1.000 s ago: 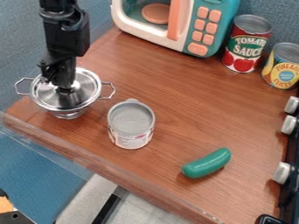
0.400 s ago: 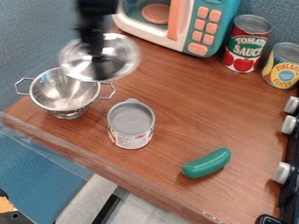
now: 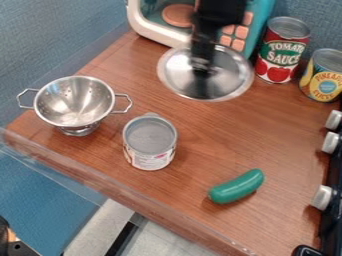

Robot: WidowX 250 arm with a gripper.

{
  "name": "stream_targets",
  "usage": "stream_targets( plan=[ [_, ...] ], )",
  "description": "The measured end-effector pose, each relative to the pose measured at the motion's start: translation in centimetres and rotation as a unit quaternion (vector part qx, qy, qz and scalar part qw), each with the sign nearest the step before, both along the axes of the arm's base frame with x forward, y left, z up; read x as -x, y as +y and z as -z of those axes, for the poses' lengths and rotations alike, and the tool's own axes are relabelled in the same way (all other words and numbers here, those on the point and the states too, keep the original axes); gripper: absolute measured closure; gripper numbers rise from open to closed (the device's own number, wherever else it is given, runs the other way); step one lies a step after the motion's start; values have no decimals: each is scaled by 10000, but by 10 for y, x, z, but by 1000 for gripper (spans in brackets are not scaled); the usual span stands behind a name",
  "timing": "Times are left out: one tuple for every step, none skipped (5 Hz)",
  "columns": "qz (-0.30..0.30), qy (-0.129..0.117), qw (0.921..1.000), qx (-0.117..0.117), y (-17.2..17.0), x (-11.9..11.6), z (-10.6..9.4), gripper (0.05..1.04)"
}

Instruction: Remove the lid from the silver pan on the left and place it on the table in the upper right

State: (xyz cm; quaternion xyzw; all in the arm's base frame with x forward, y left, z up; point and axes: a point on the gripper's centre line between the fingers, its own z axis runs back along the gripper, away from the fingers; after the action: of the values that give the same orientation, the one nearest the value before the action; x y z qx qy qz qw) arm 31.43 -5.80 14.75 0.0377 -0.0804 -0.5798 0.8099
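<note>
The black gripper (image 3: 202, 64) hangs in the upper middle of the camera view, in front of the toy microwave. It is shut on the knob of the round silver lid (image 3: 230, 75), which is held above the table (image 3: 200, 135). At the left, the silver pan (image 3: 72, 107), a colander-like bowl with two side handles, stands uncovered on the wood, its inside showing.
An upturned can (image 3: 149, 137) stands right of the pan, and a green pickle (image 3: 236, 186) lies toward the front. Behind the lid is the microwave (image 3: 155, 28). A tomato sauce can (image 3: 280, 52) and pineapple can (image 3: 325, 77) stand upper right, above stove knobs (image 3: 322, 197).
The gripper has lifted the lid off the pan and carried it to the right, across to the front of the microwave. The pan has stayed in place.
</note>
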Motion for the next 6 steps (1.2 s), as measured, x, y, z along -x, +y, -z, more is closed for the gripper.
stream_targets(
  plan=[
    [197,3,9994,-272,-29,-27,17,1032],
    [230,144,9987,-436,-42,-51,39,1032],
    [123,313,9976,-612,-45,-71,56,1032],
    [67,464,9969,-636,-50,-87,72,1032],
    [44,529,9974,-486,-58,-97,85,1032],
    [72,625,9969,-468,-62,-104,96,1032]
  ],
)
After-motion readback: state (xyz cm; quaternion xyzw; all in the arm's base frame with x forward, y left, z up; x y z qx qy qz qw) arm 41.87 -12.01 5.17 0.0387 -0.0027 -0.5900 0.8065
